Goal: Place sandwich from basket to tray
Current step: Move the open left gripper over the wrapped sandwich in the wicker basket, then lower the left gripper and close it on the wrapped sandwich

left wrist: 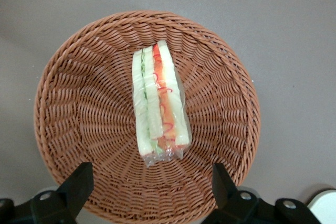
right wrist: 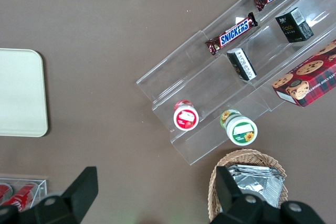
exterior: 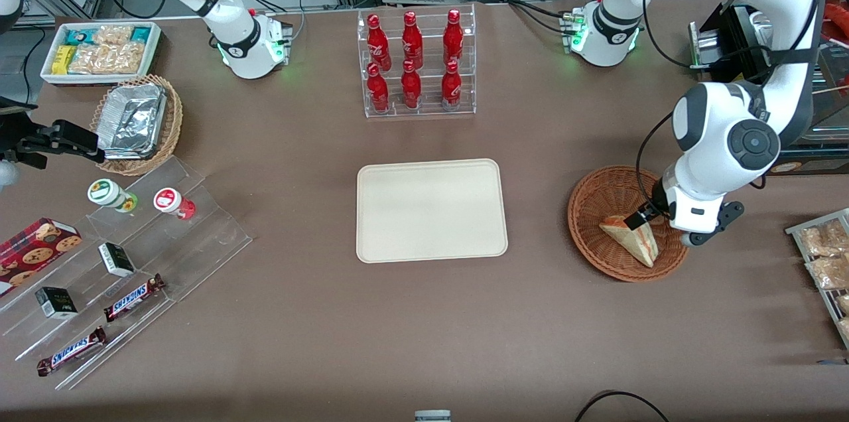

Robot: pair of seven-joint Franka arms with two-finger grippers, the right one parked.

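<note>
Sandwich (left wrist: 160, 100) lies in the basket (left wrist: 68, 114), layered edge up; we see its long axis running between the spread fingers (left wrist: 79, 182) of the end effector (exterior: 647, 216), which hovers open above it, apart. Snickers bars (exterior: 132, 297), then bare tray (exterior: 431, 210), open desk (exterior: 537, 316) between tray and basket.

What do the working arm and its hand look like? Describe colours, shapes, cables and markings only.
The working arm is glossy white with rounded segments, dark grey joint bands and a round grey cap on one joint. A black cable loops alongside it. Its base glows green. The hand, above the basket holding the sandwich, has two black wedge-shaped fingers, spread apart.
</note>
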